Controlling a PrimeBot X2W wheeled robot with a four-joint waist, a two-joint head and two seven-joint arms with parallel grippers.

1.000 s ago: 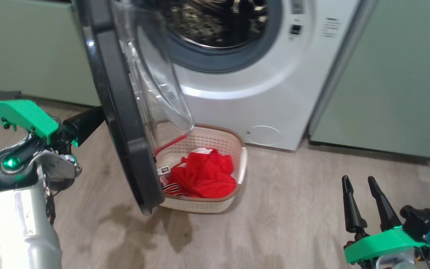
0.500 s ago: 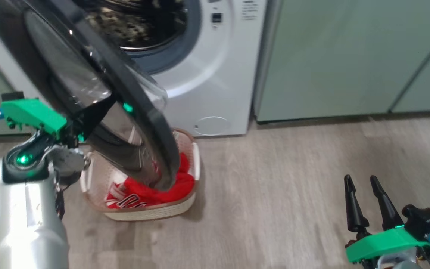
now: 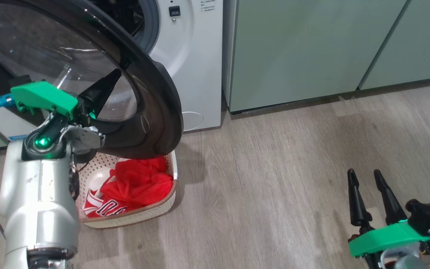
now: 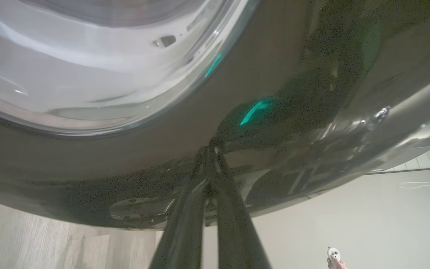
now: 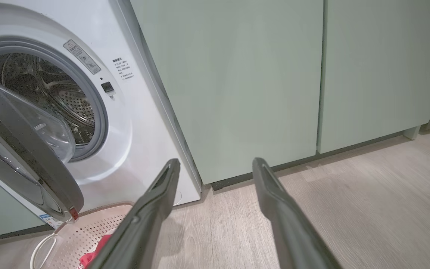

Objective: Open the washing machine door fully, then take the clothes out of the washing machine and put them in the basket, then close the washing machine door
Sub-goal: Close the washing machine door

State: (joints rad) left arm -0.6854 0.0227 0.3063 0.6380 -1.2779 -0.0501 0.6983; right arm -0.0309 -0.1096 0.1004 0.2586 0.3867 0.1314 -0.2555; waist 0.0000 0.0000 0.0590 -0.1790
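The washing machine door point(image 3: 162, 104) stands part-way swung, its black rim and glass bowl facing me, in front of the white washing machine point(image 3: 192, 56). My left gripper point(image 3: 117, 73) is shut, and its tips press on the door's glossy outer rim point(image 4: 274, 74), holding nothing. The left wrist view shows the shut left gripper point(image 4: 210, 144) touching that rim. Red clothes point(image 3: 136, 183) lie in the cream basket point(image 3: 125, 222) on the floor under the door. Low at the right, my right gripper point(image 3: 366, 175) is open and empty. In the right wrist view the right gripper point(image 5: 215, 164) points at the cabinets, with the door point(image 5: 32, 160) ajar and the steel drum point(image 5: 62, 101) visible.
Pale green cabinets point(image 3: 293, 48) stand right of the machine. Wood floor point(image 3: 274, 179) spreads between basket and right gripper. A person's hand with a small remote point(image 4: 332, 256) shows at the bottom of the left wrist view. The basket point(image 5: 88, 228) sits right below the door's lower edge.
The head camera has turned, shifting the whole picture. The door has swung from edge-on toward the machine, now showing its outer face, with my shut left gripper pressed against it. The right gripper has moved along with the head camera.
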